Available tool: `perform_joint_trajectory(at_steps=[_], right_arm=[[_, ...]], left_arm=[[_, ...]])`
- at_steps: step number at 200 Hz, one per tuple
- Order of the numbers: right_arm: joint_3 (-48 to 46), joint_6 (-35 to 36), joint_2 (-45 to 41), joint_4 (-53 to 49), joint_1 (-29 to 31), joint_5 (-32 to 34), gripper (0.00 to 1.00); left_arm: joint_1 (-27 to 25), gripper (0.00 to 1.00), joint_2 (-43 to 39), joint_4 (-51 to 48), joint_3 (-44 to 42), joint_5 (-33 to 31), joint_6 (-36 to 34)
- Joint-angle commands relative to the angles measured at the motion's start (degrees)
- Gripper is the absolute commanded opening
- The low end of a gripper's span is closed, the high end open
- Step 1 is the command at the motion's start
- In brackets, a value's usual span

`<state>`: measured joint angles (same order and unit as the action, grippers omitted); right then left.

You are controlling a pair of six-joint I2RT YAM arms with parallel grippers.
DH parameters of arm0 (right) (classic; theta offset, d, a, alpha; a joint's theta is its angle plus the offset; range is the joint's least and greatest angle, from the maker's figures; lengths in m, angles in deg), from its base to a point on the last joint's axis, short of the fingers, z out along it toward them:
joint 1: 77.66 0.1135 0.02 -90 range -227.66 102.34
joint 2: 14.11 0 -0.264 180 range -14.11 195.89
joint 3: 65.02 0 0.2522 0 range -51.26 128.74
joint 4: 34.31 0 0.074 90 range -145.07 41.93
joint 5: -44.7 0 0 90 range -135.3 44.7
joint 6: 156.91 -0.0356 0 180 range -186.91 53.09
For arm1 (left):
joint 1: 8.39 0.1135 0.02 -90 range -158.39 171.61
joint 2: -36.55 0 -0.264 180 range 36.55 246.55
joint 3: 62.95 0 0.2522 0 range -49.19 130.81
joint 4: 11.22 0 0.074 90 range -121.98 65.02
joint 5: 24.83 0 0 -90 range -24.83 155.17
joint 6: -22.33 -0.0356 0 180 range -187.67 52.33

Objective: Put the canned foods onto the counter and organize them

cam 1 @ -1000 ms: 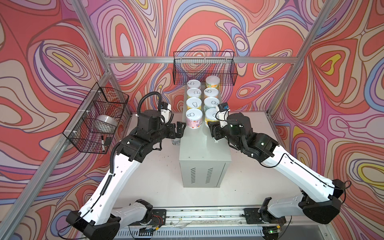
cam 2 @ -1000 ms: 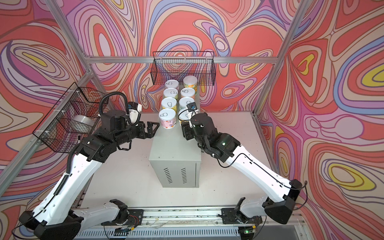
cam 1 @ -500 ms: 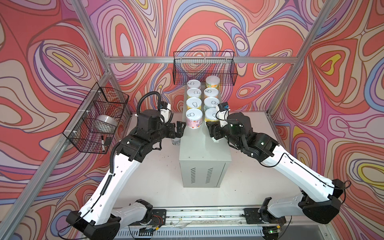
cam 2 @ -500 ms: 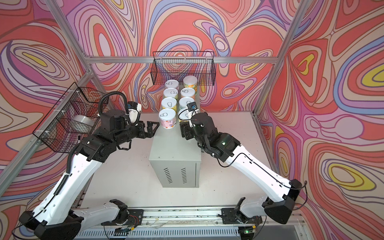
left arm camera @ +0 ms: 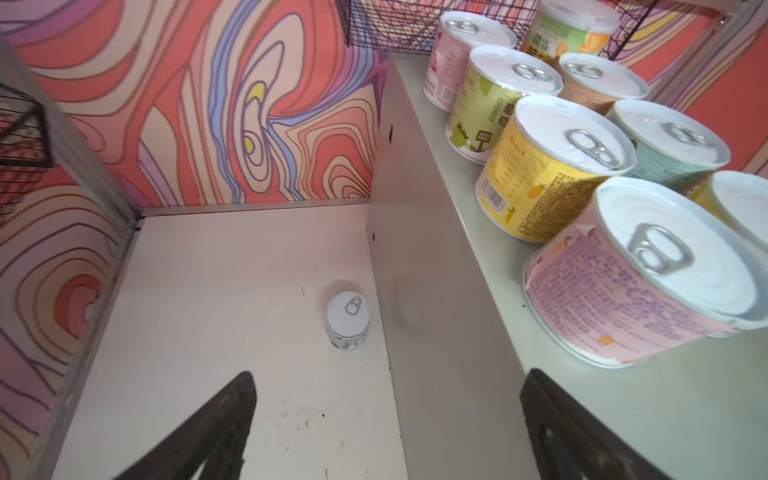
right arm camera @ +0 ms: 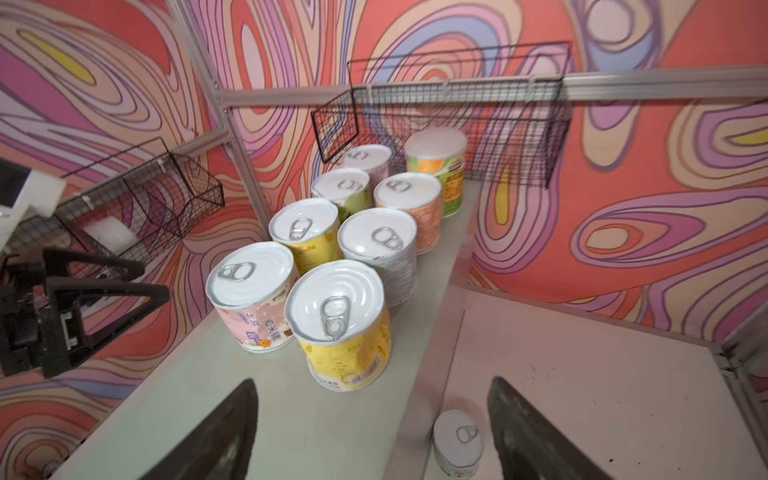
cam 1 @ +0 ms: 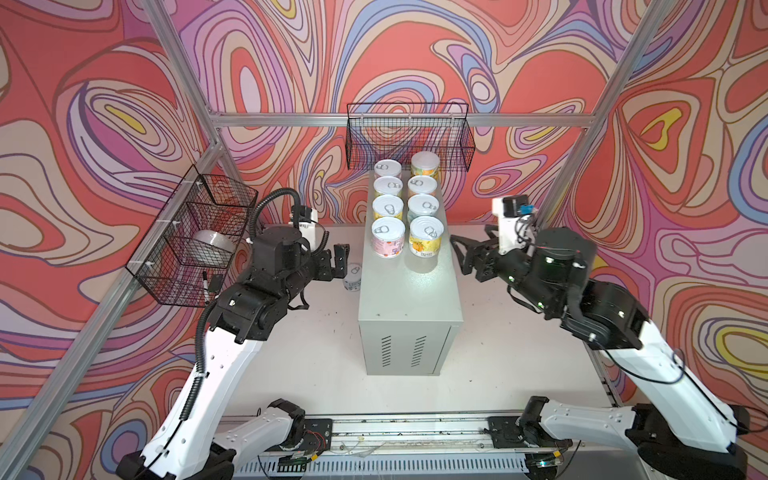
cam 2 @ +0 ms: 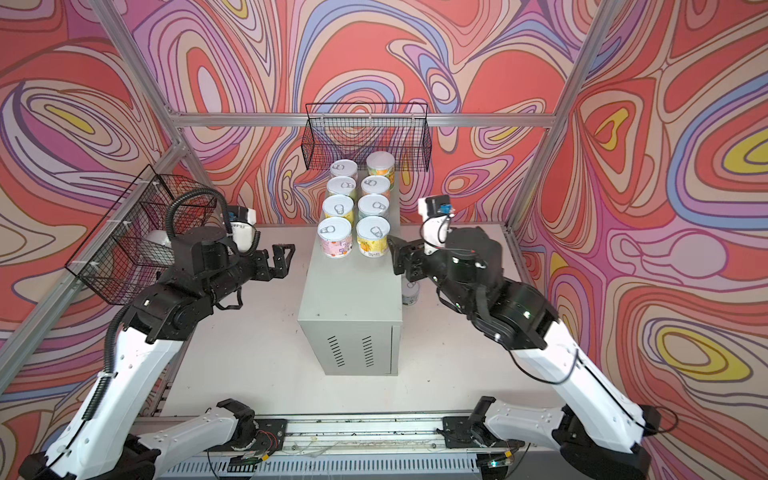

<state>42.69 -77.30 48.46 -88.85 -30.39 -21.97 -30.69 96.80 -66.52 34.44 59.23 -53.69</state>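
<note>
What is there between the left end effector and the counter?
A small can on the table, beside the counter, lower than the left end effector; the left wrist view shows it.

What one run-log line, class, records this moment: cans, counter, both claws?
on counter: eight cans in two rows | on table: left can, right can | left claw: open, empty | right claw: open, empty

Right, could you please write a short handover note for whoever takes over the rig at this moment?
Left gripper: open, empty, left of the counter.
Right gripper: open, empty, right of it.
Done: eight cans stand upright on the counter, in two rows of four at its far end.
To do: two cans stand on the table, one left of the counter, one right of it. Lift both onto the bare near part.
</note>
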Motion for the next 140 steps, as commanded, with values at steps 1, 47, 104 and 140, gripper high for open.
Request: perform_joint_trajectory(at_steps=[1, 47, 104, 140], right_arm=[[0.5, -1.0, -0.8, -3.8, -0.3, 10.1, 0.89], [-6.8, -7.7, 0.5, -2.7, -18.0, -5.6, 0.92], [-20.7, -14.2, 5.7, 10.4, -28.3, -20.4, 0.94], [-24.9, -16.4, 11.3, 15.3, -28.4, -21.2, 0.96]], left_arm=[[2.5, 1.0, -1.5, -3.4, -3.0, -3.7, 1.0], [15.8, 0.99, -2.4, 1.1, -13.5, 14.7, 8.0], [18.8, 0.99, 1.5, 11.0, -21.2, 15.8, 9.2], [20.1, 0.98, 3.0, 13.5, -23.1, 17.4, 11.3]])
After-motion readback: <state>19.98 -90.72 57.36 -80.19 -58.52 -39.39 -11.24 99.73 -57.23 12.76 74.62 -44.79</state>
